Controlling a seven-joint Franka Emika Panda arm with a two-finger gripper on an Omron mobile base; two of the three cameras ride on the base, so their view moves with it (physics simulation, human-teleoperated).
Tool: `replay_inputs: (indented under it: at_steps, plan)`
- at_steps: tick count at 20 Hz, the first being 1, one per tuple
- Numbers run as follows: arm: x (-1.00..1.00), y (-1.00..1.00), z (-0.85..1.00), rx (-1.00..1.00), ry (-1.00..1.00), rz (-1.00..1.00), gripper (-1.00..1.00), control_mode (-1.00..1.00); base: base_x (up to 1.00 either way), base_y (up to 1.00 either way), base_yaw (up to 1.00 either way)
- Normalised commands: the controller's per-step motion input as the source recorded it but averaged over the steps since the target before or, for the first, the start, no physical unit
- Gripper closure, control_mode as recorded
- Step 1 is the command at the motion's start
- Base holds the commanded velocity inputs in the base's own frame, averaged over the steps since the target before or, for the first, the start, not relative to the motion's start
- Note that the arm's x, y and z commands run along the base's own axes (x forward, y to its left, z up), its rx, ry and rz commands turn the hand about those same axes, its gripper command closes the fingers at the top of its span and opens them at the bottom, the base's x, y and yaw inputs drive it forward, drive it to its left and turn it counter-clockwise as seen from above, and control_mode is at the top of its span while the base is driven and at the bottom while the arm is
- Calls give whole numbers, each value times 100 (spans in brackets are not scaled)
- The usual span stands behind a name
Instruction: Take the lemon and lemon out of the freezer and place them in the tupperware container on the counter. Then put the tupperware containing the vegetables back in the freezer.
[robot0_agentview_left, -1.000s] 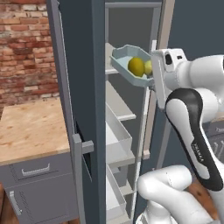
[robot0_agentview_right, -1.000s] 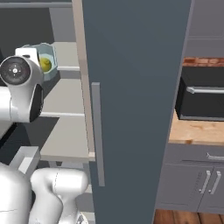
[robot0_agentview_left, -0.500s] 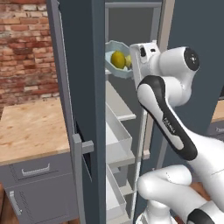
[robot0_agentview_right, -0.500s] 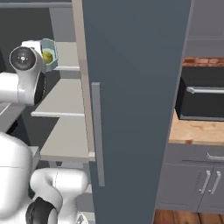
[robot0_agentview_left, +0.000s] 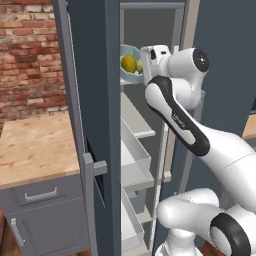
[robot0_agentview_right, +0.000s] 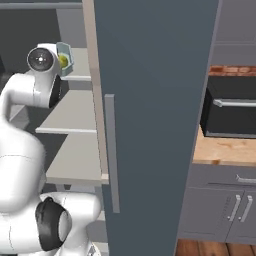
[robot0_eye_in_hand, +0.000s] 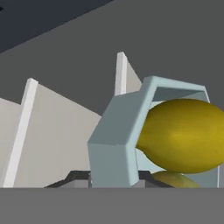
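The pale blue-grey tupperware container (robot0_agentview_left: 125, 75) hangs tilted inside the open freezer (robot0_agentview_left: 95, 100), just over its top inner shelf (robot0_agentview_right: 80, 75). My gripper (robot0_agentview_left: 142, 67) is shut on the container's near rim. Two lemons lie in it: a brighter one (robot0_agentview_left: 128, 63) and a second one (robot0_agentview_left: 139, 66) half hidden behind my hand. In the hand view the container's wall (robot0_eye_in_hand: 114, 146) stands close up, with one large lemon (robot0_eye_in_hand: 183, 133) inside and the other lemon (robot0_eye_in_hand: 175, 179) peeking below it. From the right, the container (robot0_agentview_right: 65, 54) and a lemon (robot0_agentview_right: 63, 60) show beside my wrist.
The freezer's door (robot0_agentview_right: 155, 100) with its long grey handle (robot0_agentview_right: 111, 150) stands open beside my arm. Lower shelves and white bins (robot0_agentview_left: 135, 155) sit below. The wooden counter (robot0_agentview_left: 35, 145) lies left of the freezer. A black microwave (robot0_agentview_right: 232, 107) sits on the counter (robot0_agentview_right: 225, 150) at the right.
My arm has carried the tupperware container with both lemons deeper into the freezer, toward the top shelf. The grip has held.
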Motion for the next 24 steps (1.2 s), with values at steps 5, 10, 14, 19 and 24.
replay_inputs:
  at_steps: [5,10,14,19,24]
  plan:
    - [54,3,0,0,1,0,100,-100,0,0,0]
    - [53,7,-1,0,0,0,100,-100,0,0,0]
    - [48,11,-2,0,0,0,100,-100,0,0,0]
    - [46,19,-5,0,0,0,100,-100,0,0,0]
    - [43,21,-7,0,0,0,100,-100,0,0,0]
